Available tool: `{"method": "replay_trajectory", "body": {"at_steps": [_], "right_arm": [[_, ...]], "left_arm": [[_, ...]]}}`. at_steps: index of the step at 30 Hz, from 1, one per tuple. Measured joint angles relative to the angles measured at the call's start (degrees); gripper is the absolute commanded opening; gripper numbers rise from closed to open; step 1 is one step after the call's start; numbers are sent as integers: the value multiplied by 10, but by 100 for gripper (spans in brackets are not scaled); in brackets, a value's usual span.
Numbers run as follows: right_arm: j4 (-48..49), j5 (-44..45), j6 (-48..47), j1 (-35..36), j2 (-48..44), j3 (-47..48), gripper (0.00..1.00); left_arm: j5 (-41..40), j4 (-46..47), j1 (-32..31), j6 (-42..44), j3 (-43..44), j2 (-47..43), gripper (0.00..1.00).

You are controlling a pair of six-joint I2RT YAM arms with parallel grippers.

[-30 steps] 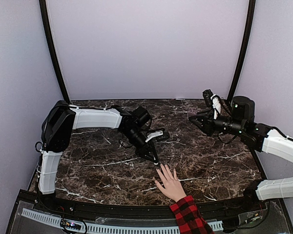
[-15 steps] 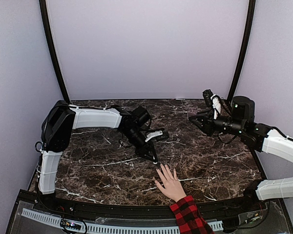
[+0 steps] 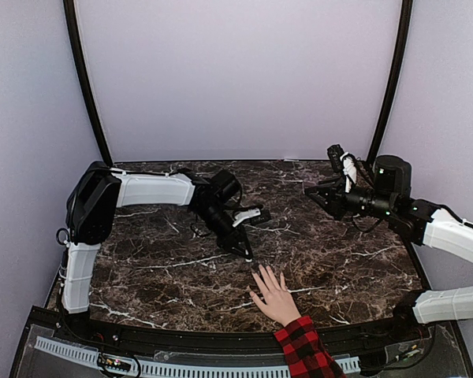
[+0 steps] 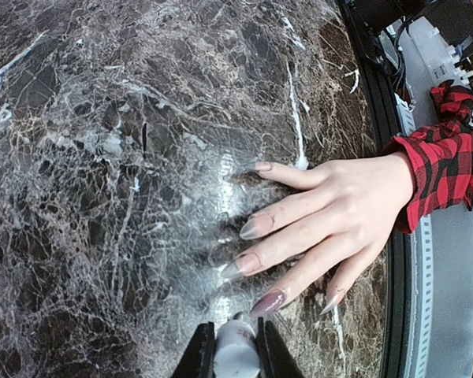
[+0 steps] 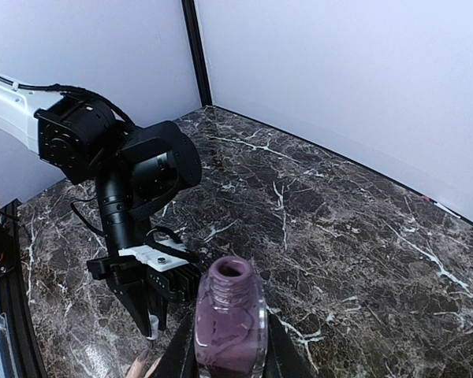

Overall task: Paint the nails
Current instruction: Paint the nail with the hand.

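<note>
A light-skinned hand [image 3: 274, 295] with a red-and-black plaid sleeve [image 3: 303, 350] lies flat on the marble near the front edge. In the left wrist view its nails point towards my left gripper. The index-finger nail [image 4: 268, 302] is glossy purple, and the middle nail [image 4: 243, 264] and ring nail [image 4: 256, 227] look pale. My left gripper [image 3: 247, 253] is shut on a white brush cap [image 4: 236, 350]. The brush tip sits just off the purple nail's tip. My right gripper [image 3: 319, 193] is held high at the right, shut on an open purple polish bottle [image 5: 229, 319].
The dark veined marble table [image 3: 165, 268] has a black front rail [image 3: 181, 342] with a white strip below it. Purple walls and two black poles enclose the back and sides. The left arm [image 5: 118, 165] shows in the right wrist view.
My left gripper has drawn back a little, to the left, away from the fingertips. The hand and the right arm have not moved.
</note>
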Motion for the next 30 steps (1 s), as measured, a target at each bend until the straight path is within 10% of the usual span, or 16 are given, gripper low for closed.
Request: {"method": "replay_trajectory", "body": {"at_steps": [30], "right_arm": [[0,0,0,0,0,0,0]], "left_arm": [[48,10,4,5,0,-29,0]]}}
